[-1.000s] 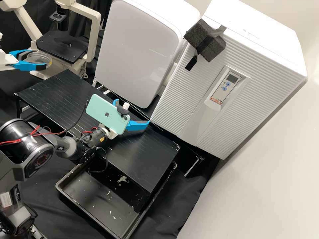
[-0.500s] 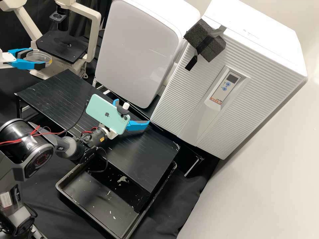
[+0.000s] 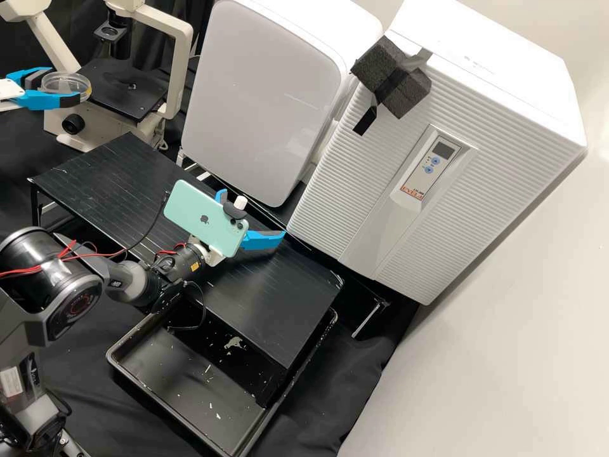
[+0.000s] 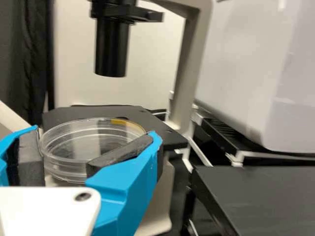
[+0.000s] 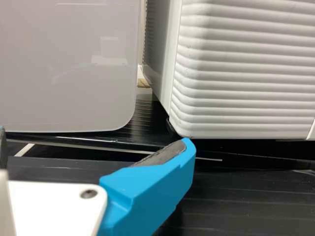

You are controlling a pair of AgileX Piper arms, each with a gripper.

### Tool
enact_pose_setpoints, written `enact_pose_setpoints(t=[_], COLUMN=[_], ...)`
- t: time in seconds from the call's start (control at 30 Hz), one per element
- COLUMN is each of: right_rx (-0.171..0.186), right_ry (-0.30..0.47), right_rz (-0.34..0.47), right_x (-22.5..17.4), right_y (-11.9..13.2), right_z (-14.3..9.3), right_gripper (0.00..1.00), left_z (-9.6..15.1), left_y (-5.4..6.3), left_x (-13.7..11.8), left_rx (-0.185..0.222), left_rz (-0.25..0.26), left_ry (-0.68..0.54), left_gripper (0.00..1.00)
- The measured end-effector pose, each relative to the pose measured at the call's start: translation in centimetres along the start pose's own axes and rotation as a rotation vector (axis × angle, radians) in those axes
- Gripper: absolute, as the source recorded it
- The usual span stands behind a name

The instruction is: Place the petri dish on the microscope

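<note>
Two white cabinets [image 3: 273, 95] span twelve to two o'clock in the high view, the microscope [image 3: 183, 63] stands at ten, the right gripper [image 3: 252, 214] gapes wide mid-view, and the left gripper [image 3: 65, 85] pinches the petri dish [image 3: 68, 81] at the stage's [image 3: 124, 98] nine o'clock.

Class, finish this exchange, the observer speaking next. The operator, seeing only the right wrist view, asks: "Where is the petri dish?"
Observer: The petri dish is held between the left gripper's fingers.
Operator: Is it in place yet?
Observer: No, it is held clear of the microscope stage.
Operator: Is anything mounted near my right gripper?
Observer: Yes, a mint-green phone, in the high view.
</note>
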Motion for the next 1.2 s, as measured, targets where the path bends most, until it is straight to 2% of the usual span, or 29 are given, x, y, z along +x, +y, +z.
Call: enact_pose_setpoints(t=[0.3,0.53,0.73,1.2], right_rx=[0.000,0.000,0.000,0.000], right_ry=[0.000,0.000,0.000,0.000], right_rz=[0.000,0.000,0.000,0.000], right_x=[0.0,0.0,0.0,0.0], right_y=[0.0,0.0,0.0,0.0], right_z=[0.0,0.0,0.0,0.0], right_gripper=[1.00,1.00,1.00,1.00], left_z=[-0.3,-0.2,-0.6,-1.0], left_y=[0.3,0.4,0.4,0.0], left_x=[3.3,5.4,7.0,8.8], left_rx=[-0.006,-0.001,0.016,0.009], left_rz=[0.014,-0.016,-0.021,-0.014], left_ry=[0.034,0.050,0.080,0.084], left_gripper=[0.00,0.00,0.00,0.00])
